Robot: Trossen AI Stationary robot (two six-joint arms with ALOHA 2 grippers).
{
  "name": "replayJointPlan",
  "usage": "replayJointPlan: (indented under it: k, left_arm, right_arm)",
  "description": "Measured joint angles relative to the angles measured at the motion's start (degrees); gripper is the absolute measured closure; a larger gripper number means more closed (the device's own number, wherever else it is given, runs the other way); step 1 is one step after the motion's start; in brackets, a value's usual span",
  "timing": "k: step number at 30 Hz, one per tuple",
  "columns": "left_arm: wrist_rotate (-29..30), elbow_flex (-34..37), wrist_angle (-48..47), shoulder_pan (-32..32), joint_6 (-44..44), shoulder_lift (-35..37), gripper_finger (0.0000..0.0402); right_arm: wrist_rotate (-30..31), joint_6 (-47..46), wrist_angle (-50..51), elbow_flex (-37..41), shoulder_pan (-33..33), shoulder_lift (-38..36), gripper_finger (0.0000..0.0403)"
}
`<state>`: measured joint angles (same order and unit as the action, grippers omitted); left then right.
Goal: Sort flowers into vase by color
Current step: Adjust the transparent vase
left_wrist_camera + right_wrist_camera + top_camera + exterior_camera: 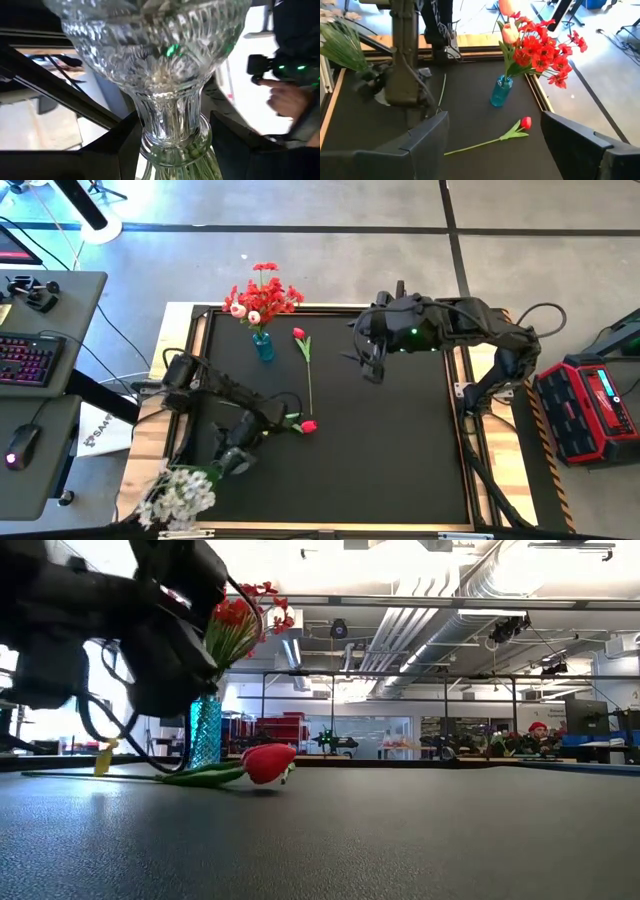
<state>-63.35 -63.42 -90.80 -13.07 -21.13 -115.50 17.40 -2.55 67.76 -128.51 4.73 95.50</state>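
From my station I take the small blue glass vase (263,347) as anchor: it stands upright near the far left corner of the black table mat (400,450), with the red small-bloom bunch (266,295) in it. Just right of it lies a red tulip on a thin green stem (300,335), stem running toward the near edge. A second red tulip (308,425) lies nearer me. Nearer and to the left, the left gripper (228,464) clasps the neck of a clear cut-glass vase (170,125) holding white blossom sprays (180,496). The right gripper (372,370), spread wide, hangs well to the right of the anchor.
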Motion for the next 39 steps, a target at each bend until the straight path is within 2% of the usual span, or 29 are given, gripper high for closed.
replayJointPlan:
  k: [4,10,13,15,19,23,27,29,31,34,36,39]
  left_arm:
    - [-1.29,0.02,0.54,2.47,-0.35,0.71,0.0218]
    - [0.08,0.04,1.27,5.62,-1.09,2.84,0.0218]
    - [-0.32,0.04,1.14,7.04,-0.44,2.86,0.0218]
    - [-0.2,0.04,1.16,7.62,0.19,2.86,0.0218]
    - [-0.24,0.04,1.38,8.02,0.24,2.86,0.0218]
    - [-0.52,0.07,1.86,8.52,0.2,2.86,0.0218]
    - [-1.44,0.07,2.64,8.73,-0.19,2.86,0.0218]
    - [-1.56,0.07,2.64,8.73,-0.2,2.86,0.0218]
    - [-1.64,0.07,2.78,8.74,-0.18,2.86,0.0218]
    - [-1.9,0.07,4.55,8.84,-1.08,2.86,0.0213]
    - [-2.35,0.07,5.3,8.84,-1.73,2.86,0.0209]
    - [-2.62,0.07,5.52,8.84,-1.92,2.86,0.0206]
  right_arm:
    - [0.12,-0.33,2.89,0.0,-0.35,-0.87,0.0098]
    - [0.92,-2.17,9.37,-0.02,-0.35,-1.66,0.0098]
    - [1.88,-4.83,7.85,3.76,1.12,-1.92,0.0098]
    - [2.07,-6.38,3.65,9.21,2.79,-2.88,0.0098]
    - [1.41,-11.24,-11.88,24.93,6.43,-6.52,0.0107]
    - [1.85,-15.92,-37.16,42.17,11.58,-9.04,0.0127]
    - [4.96,-17.7,-67.04,56.11,17.08,-6.22,0.0148]
    - [7.12,-19.17,-77.01,60.92,19.01,-2.4,0.0157]
    - [7.89,-21.41,-83.82,63.27,20.0,2.41,0.0165]
    - [8.14,-22.54,-92.84,62.79,20.63,10.41,0.0178]
    - [8.11,-20.42,-96.69,59.58,20.83,16.88,0.0187]
    - [8.05,-15.83,-96.14,51.41,20.83,26.43,0.0193]
